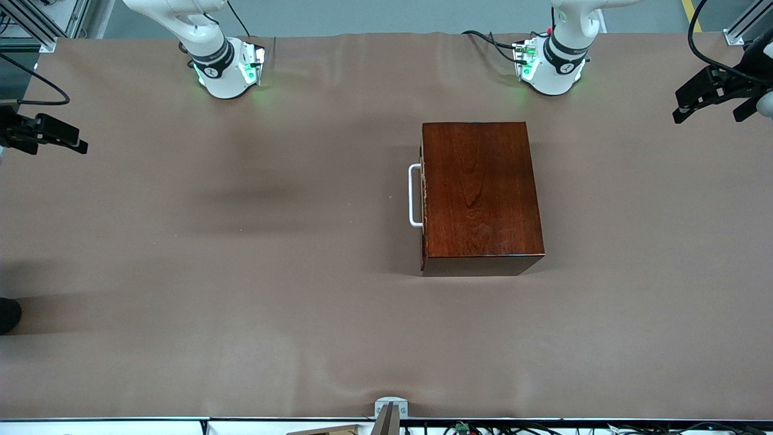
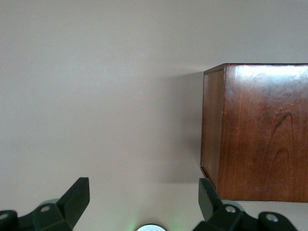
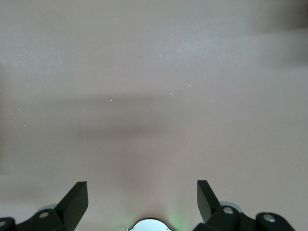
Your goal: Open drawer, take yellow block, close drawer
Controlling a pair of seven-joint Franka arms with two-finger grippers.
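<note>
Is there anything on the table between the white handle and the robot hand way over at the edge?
Nothing: in the front view only bare brown table lies between the drawer's white handle and the right gripper.

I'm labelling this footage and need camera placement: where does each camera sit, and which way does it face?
Front view: high across the table, facing both arm bases; shows the closed drawer with its white handle.
Left wrist view: on the left arm, looking down past the open left gripper at the wooden box.
Right wrist view: above bare table; open right gripper.
Front and left wrist views share the box.
</note>
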